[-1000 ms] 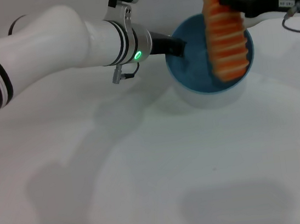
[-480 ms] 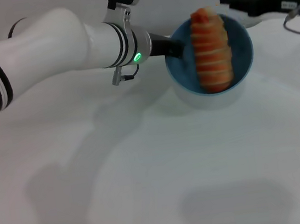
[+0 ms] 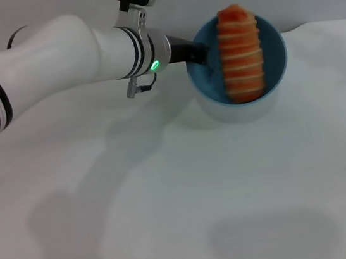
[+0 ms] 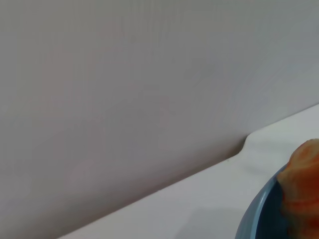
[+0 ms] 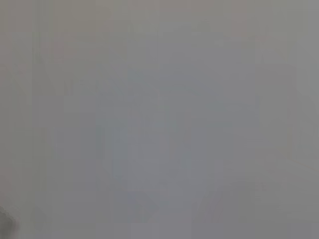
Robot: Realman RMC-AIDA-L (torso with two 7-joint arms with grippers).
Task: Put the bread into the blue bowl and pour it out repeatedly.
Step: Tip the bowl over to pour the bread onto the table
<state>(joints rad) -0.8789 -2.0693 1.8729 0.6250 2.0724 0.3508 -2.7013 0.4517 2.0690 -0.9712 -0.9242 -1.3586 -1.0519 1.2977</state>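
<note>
The blue bowl (image 3: pixel 276 58) is held off the table, tilted with its opening toward the head camera. The bread (image 3: pixel 240 56), orange-and-cream striped side showing, lies lengthwise inside it, one end poking past the far rim. My left gripper (image 3: pixel 196 53) reaches in from the left and is shut on the bowl's left rim. In the left wrist view only an edge of the blue bowl (image 4: pixel 253 220) and one end of the bread (image 4: pixel 302 183) show. My right gripper is out of view; its wrist view shows plain grey.
The white table (image 3: pixel 188 198) spreads below and in front of the bowl. A pale wall (image 4: pixel 149 74) rises behind the table's back edge. My left arm (image 3: pixel 48 56) spans the upper left of the head view.
The right gripper let go of the bread and pulled back out of the head view. The bread dropped into the blue bowl and settled there. The left arm barely moved.
</note>
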